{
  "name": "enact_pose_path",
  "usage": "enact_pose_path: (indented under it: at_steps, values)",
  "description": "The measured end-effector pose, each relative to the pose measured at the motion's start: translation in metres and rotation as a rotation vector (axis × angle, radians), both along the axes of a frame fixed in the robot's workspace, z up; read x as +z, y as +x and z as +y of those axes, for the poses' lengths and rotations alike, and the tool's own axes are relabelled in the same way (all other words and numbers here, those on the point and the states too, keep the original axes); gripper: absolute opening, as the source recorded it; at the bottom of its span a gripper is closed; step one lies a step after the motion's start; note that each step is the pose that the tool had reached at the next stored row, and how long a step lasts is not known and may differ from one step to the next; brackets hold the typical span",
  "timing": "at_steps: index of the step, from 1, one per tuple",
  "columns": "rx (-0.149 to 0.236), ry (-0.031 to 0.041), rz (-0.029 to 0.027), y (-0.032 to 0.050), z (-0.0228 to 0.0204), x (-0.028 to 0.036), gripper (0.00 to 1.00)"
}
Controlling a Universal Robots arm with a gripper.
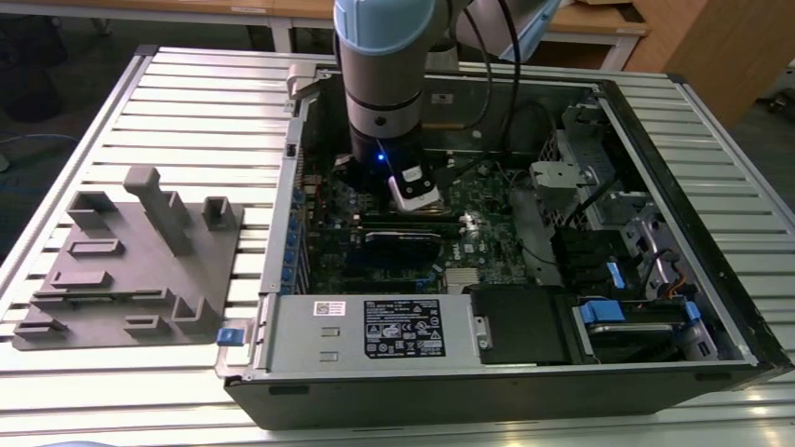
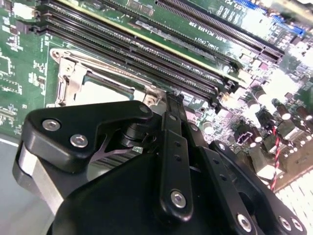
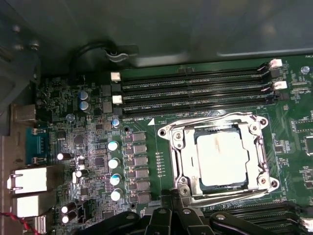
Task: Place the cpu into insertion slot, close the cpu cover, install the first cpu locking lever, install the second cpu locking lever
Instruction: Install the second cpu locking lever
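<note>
Gripper (image 3: 171,205) — black linkage body hanging low over the motherboard (image 3: 98,147), its tip just beside the near edge of the cpu cover (image 3: 220,156); the fingers are together, holding nothing. Cpu cover: silver frame lying flat over the insertion slot (image 3: 185,159). Cpu (image 3: 219,156): pale square face seated in the slot, showing through the cover's window. A thin locking lever (image 3: 215,119) runs along the cover's far edge. Memory slots (image 3: 195,90) — long black rows just past the socket. In the exterior view the arm (image 1: 379,93) reaches down into the open computer case (image 1: 695,186); a grey fixture block (image 1: 130,261) sits on the slatted table (image 1: 186,102), to the exterior view's left.
</note>
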State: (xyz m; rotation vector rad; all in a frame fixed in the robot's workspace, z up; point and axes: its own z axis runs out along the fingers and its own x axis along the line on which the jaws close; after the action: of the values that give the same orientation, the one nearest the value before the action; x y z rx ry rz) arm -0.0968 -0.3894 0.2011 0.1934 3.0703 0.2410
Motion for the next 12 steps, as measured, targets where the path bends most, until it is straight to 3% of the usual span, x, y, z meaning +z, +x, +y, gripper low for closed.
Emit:
enact_pose_path:
  at_steps: [3,7,12]
  values:
    - [0.0,0.0,-0.0001,0.0,0.0,0.0041,0.11]
    - [0.0,0.0,0.0,0.0009,0.0002,0.005,0.11]
    - [-0.002,-0.0003,0.0003,0.0133,0.0005,0.0049,0.11]
